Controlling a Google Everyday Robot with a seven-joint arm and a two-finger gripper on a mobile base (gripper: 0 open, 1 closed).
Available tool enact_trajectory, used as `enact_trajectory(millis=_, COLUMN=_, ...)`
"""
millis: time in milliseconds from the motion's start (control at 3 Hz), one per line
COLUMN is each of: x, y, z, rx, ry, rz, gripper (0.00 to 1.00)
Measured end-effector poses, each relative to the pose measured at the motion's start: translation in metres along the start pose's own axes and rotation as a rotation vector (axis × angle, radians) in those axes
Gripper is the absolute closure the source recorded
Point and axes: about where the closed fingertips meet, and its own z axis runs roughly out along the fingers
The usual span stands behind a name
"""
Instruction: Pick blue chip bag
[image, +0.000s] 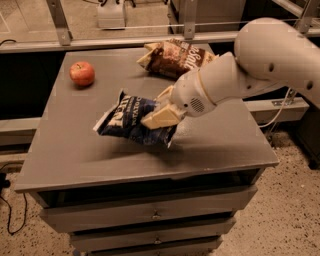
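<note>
The blue chip bag (131, 120) is dark navy with white lettering and hangs tilted above the grey table top (70, 150), casting a shadow below it. My gripper (161, 114) comes in from the right on the white arm (260, 65) and is shut on the bag's right end. One cream finger (159, 118) lies across the front of the bag; the other is hidden behind it.
A red apple (82, 73) sits at the table's back left. A brown-and-cream chip bag (175, 57) lies at the back middle, just behind my wrist. Drawers (150, 215) run below the table's front edge. A metal rail (125, 40) runs behind the table.
</note>
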Motion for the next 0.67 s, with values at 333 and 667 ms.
enact_trajectory(millis=333, x=-0.014, y=-0.029, z=-0.049, rx=0.066, ry=-0.039, rz=-0.025, gripper=1.00)
enact_trajectory(millis=667, x=-0.015, y=-0.065, z=-0.106, rx=0.122, ry=-0.093, rz=0.008, gripper=1.00)
